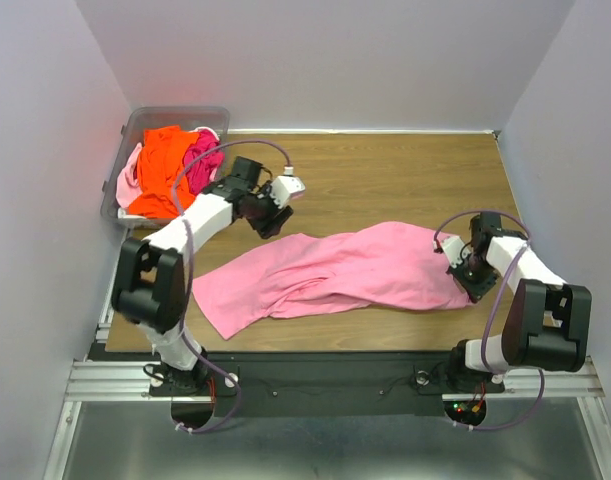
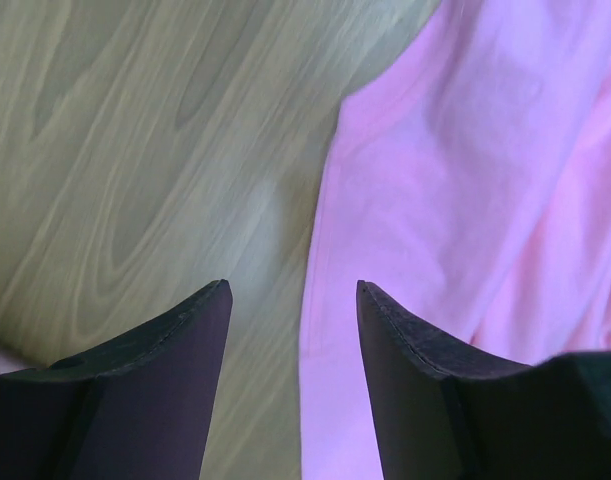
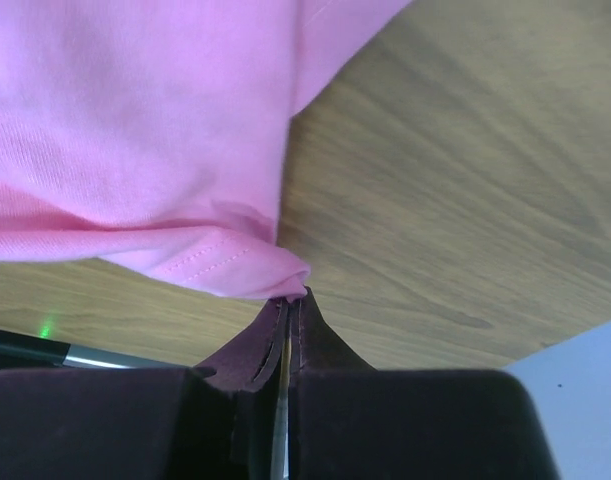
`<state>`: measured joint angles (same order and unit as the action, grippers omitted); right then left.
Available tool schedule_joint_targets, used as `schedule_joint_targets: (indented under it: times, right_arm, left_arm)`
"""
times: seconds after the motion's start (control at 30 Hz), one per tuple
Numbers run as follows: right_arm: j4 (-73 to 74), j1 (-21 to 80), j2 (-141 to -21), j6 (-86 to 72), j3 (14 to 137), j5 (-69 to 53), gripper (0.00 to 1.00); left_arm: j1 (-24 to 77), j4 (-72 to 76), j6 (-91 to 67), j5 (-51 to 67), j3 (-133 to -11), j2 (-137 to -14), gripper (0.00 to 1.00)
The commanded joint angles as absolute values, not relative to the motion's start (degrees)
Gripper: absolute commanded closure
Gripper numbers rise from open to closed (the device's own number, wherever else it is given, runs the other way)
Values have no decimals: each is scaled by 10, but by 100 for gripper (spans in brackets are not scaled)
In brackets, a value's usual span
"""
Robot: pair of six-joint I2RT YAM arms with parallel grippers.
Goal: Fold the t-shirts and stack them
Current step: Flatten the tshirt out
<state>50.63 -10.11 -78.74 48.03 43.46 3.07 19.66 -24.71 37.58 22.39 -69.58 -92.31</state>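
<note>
A light pink t-shirt [image 1: 345, 270] lies stretched and rumpled across the middle of the wooden table. My left gripper [image 1: 270, 222] hovers over its far left edge, open, with nothing between the fingers. In the left wrist view the shirt's edge [image 2: 465, 150] runs under the right finger of the left gripper [image 2: 293, 285], and bare wood shows under the left finger. My right gripper [image 1: 463, 272] sits at the shirt's right end. In the right wrist view the right gripper [image 3: 293, 292] is shut on a stitched hem corner of the shirt [image 3: 135, 120].
A clear plastic bin [image 1: 175, 113] stands at the back left corner, holding a bright orange shirt [image 1: 165, 165], a hot pink one [image 1: 203, 150] and a pale pink one [image 1: 130, 178]. White walls enclose the table on three sides.
</note>
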Motion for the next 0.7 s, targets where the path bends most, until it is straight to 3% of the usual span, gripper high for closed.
schedule_joint_targets:
  times: [0.0, 0.27, 0.37, 0.47, 0.5, 0.53, 0.67]
  right_arm:
    - [503, -105, -795, 469, 472, 27, 99]
    - [498, -116, -819, 457, 496, 22, 99]
    - [493, -126, -834, 453, 511, 19, 99]
    - [488, -134, -852, 451, 526, 19, 99]
    - [484, -137, -854, 452, 528, 19, 99]
    - [483, -141, -857, 453, 531, 19, 99]
    - [483, -170, -871, 476, 545, 23, 99]
  left_arm:
    - [240, -172, 312, 196, -736, -984, 36]
    - [299, -150, 298, 149, -755, -1074, 36]
    - [308, -148, 302, 128, -751, -1091, 41]
    - [305, -156, 301, 97, -759, -1113, 70]
    - [295, -161, 300, 91, -763, -1115, 92]
    - [287, -162, 297, 87, -766, -1113, 100]
    - [223, -184, 289, 98, -773, -1072, 100]
